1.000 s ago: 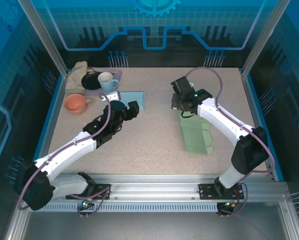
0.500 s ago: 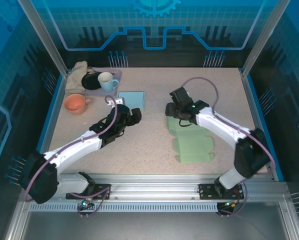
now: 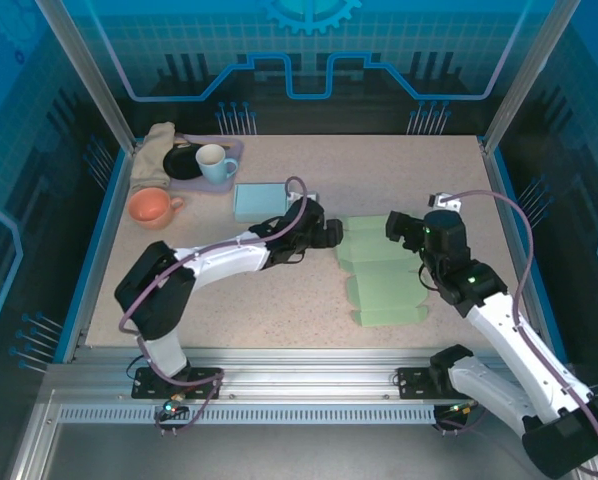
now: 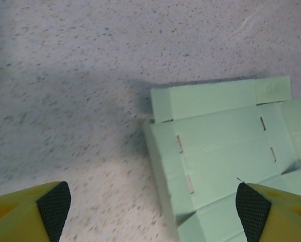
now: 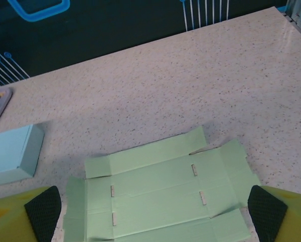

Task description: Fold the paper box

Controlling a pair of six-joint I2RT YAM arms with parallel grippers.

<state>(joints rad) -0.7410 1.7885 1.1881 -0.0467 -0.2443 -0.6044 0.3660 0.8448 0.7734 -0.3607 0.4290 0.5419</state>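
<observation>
Our flat, unfolded paper box (image 3: pixel 384 285) lies mid-table (image 3: pixel 279 300), with our left hand (image 3: pixel 327 234) and right hand (image 3: pixel 395 228) near its far corners, both spread wide and empty, seemingly ready to take a flap each.

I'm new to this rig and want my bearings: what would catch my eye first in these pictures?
The flat, unfolded green paper box lies right of the table's centre, and both arms reach toward its far end. The left pincer stands open at its far left corner, and the right pincer is open near its far right. A light blue box sits further left on the table.
</observation>
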